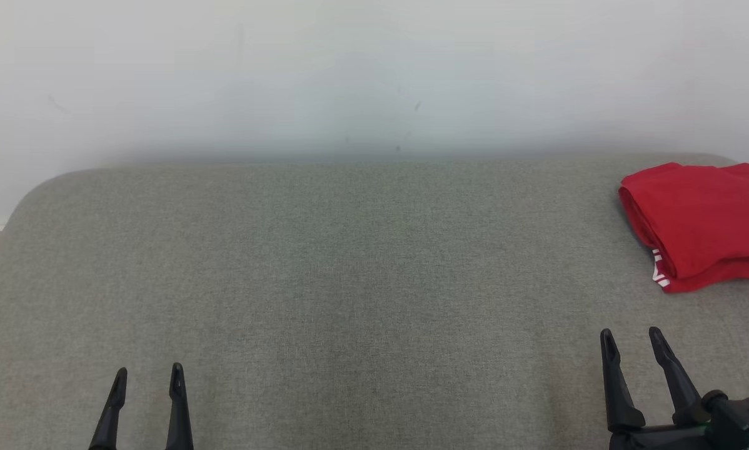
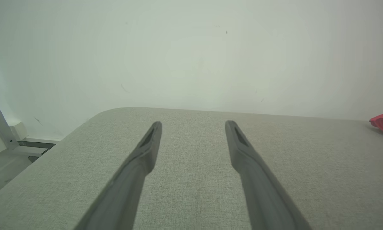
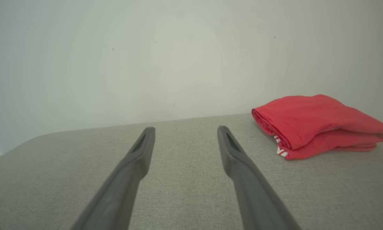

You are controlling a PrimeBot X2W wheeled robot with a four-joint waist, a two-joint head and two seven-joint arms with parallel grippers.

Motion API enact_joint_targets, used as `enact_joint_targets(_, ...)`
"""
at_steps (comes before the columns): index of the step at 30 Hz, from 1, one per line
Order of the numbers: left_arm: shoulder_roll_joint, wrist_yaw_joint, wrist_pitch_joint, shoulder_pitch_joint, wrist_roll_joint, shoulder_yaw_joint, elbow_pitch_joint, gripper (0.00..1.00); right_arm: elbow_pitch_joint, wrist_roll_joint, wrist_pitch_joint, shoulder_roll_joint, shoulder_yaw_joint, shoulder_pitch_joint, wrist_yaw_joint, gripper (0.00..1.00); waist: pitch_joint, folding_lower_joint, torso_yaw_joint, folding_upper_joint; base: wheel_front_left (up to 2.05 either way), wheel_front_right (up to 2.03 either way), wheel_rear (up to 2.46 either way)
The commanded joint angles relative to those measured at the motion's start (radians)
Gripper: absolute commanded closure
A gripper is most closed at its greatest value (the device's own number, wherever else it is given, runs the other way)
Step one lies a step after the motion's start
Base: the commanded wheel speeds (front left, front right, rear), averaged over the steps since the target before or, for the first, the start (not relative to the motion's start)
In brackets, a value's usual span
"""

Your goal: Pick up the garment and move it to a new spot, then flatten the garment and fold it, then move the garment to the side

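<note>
Shows a grey cloth table (image 1: 349,281) by a white wall (image 1: 349,75), with the red garment (image 1: 703,222) folded at its far right edge, ahead and right of the right gripper (image 1: 631,333), not touching, well apart from the left gripper (image 1: 149,370), and finds both wide open, holding nothing.

Right claw (image 3: 185,128) over grey table (image 3: 50,166), red garment (image 3: 313,121) folded ahead.
Jaws stand wide apart, dark, pointing toward the table's far edge. Garment lies in a thick folded stack on the table at the far edge, right of the claw and apart from it; white striped trim at its near fold. Pale wall (image 3: 146,64) behind.
</note>
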Motion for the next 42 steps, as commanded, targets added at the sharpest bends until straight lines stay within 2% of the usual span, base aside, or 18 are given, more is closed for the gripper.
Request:
enact_joint_targets(1, -0.003, 0.000, -0.003, 0.013, 0.007, 0.002, 0.004, 0.00, -0.004, -0.007, -0.007, 0.004, -0.001, 0.011, -0.003, 0.00, -0.002, 0.0001, -0.005, 0.0000, 0.00, 0.00, 0.00)
enact_joint_targets(13, -0.004, 0.006, -0.003, 0.008, 0.022, 0.000, 0.030, 0.00, 0.021, -0.003, -0.025, 0.018, 0.001, 0.024, -0.003, 0.00, -0.014, 0.0001, -0.008, 0.0000, 0.00, 0.00, 0.00)
enact_joint_targets(14, -0.002, 0.002, 0.000, 0.001, 0.011, -0.001, 0.029, 1.00, 0.021, -0.005, -0.022, 0.017, 0.001, 0.015, 0.000, 1.00, -0.014, 0.0001, -0.008, 0.0000, 0.00, 0.00, 0.00)
enact_joint_targets(18, -0.005, 0.000, 0.010, -0.002, -0.008, 0.001, 0.066, 1.00, 0.050, 0.010, -0.017, 0.020, 0.002, 0.023, 0.000, 1.00, -0.014, 0.0001, -0.008, 0.0000, 0.00, 0.00, 0.00)
enact_joint_targets(24, -0.006, -0.003, 0.046, -0.023, -0.129, 0.011, 0.081, 1.00, 0.061, 0.129, 0.007, 0.021, -0.004, 0.007, 0.000, 1.00, -0.013, 0.0001, -0.008, 0.0000, 0.00, 0.00, 0.00)
enact_joint_targets(26, -0.007, -0.005, 0.063, -0.031, -0.206, 0.012, 0.084, 1.00, 0.069, 0.201, 0.023, 0.022, -0.008, -0.005, 0.000, 1.00, -0.012, 0.0001, -0.009, 0.0000, 0.00, 0.00, 0.00)
enact_joint_targets(42, -0.009, -0.011, 0.128, -0.065, -0.477, 0.019, 0.103, 1.00, 0.096, 0.459, 0.079, 0.026, -0.025, -0.044, 0.000, 1.00, -0.010, 0.0001, -0.009, 0.0000, 0.00, 0.00, 0.00)
